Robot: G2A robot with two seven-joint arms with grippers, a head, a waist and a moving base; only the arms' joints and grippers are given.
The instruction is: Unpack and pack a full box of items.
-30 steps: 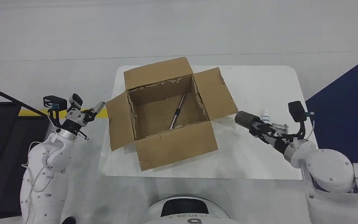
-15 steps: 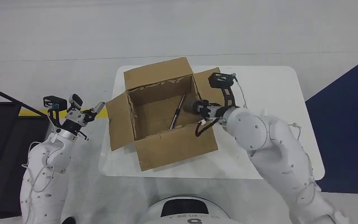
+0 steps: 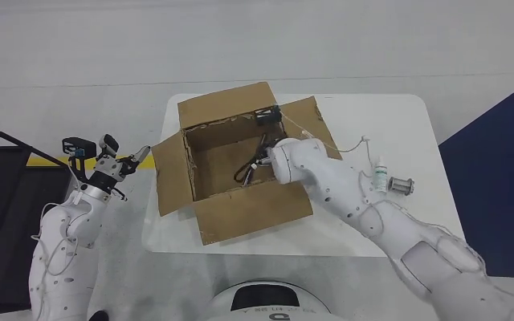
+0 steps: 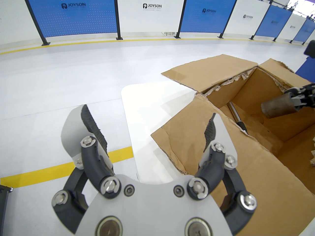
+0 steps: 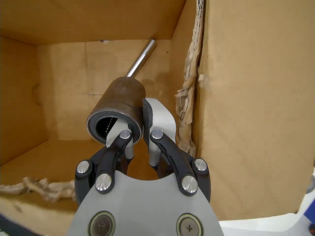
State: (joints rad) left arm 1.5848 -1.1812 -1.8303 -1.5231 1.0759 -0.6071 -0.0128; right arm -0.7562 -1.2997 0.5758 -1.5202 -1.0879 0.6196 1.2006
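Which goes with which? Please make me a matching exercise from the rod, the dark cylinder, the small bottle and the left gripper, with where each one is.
Things:
1. rod
2. cylinder
3. bottle
4. left gripper

Places:
A. on the table, outside the box
B. beside the table, open and empty
C. lying loose in the box
D. held by the right gripper, down inside the box

Pairs: 1-C, 2-D, 3-A, 4-B.
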